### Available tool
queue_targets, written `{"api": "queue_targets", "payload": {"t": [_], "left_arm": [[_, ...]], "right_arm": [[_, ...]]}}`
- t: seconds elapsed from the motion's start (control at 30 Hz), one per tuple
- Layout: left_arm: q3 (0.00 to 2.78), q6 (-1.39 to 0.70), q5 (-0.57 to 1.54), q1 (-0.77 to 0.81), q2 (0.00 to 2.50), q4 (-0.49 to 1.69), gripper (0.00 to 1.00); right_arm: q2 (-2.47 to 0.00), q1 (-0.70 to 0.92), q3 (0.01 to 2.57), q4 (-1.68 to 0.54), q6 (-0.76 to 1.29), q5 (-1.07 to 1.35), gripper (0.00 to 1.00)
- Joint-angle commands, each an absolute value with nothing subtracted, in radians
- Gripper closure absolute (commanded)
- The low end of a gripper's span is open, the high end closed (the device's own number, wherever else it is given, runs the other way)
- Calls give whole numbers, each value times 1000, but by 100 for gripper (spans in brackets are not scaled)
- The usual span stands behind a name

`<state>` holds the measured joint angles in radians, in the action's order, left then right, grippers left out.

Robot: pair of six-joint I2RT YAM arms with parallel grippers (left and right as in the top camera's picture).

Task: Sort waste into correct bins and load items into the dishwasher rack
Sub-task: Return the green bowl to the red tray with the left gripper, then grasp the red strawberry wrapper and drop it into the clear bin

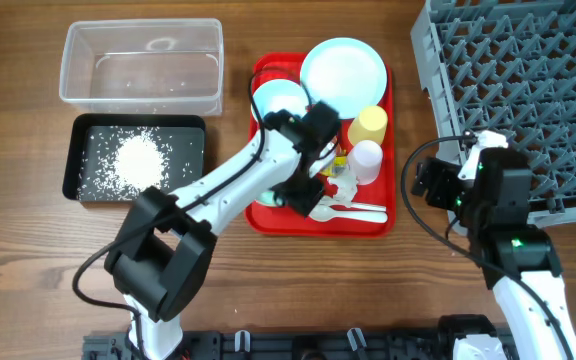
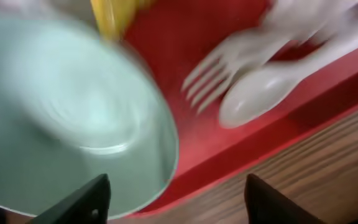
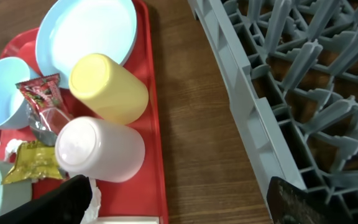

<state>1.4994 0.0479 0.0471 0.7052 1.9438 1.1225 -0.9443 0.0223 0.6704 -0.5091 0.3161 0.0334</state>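
Left gripper (image 2: 178, 182) hangs with its jaws apart and nothing between them, over the near wall of the red tray (image 2: 241, 155) where it meets the table (image 2: 328, 168). Just ahead of its left finger lies a pale blue bowl (image 2: 61, 112), blurred, its rim close to that finger. Ahead of the right finger the white fork (image 2: 229, 68) and white spoon (image 2: 253, 102) lie side by side on the tray floor, touching, tines and bowl end toward the gripper.

Right gripper (image 3: 176, 186) is likewise spread wide and holds nothing, over bare table between the red tray and the dishwasher rack (image 3: 291, 74). The white cup (image 3: 101, 149) stands upside down just beyond its left finger, with the yellow cup (image 3: 107, 87) upside down beside it, further away. Left of the cups sit a red wrapper (image 3: 39, 87) and a yellow wrapper (image 3: 33, 162), with a scrap of white tissue (image 3: 95, 193) near the finger. Beyond them are the pale blue plate (image 3: 86, 31) and a second bowl (image 3: 2, 93).

Well apart on the left, the black tray (image 1: 71, 160) holds the heap of white grains (image 1: 138, 158), and the clear tub (image 1: 68, 60) stands just behind it.
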Motion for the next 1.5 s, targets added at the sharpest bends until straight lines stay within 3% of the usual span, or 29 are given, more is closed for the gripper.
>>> {"api": "queue_targets", "payload": {"t": [0.0,0.1,0.23,0.43,0.73,0.93,1.3,1.47], "left_arm": [[1678,99,70,709,1916,1072,11],[1707,109,66,709,1917,908,4],[1707,124,65,700,1955,788,3],[1706,12,56,627,2046,778,9],[1706,-6,71,596,2098,773,9],[1706,-60,70,614,2147,762,18],[1706,-102,70,617,2222,669,24],[1706,-114,70,618,2226,660,44]], "right_arm": [[-962,18,696,-498,351,46,7],[-962,18,696,-498,340,45,6],[-962,18,696,-504,340,45,6],[-963,18,696,-525,339,7,3],[-963,18,696,-529,340,7,3],[-963,18,696,-533,340,7,3],[-963,18,696,-537,340,7,2],[-963,18,696,-537,340,7,2]]}}
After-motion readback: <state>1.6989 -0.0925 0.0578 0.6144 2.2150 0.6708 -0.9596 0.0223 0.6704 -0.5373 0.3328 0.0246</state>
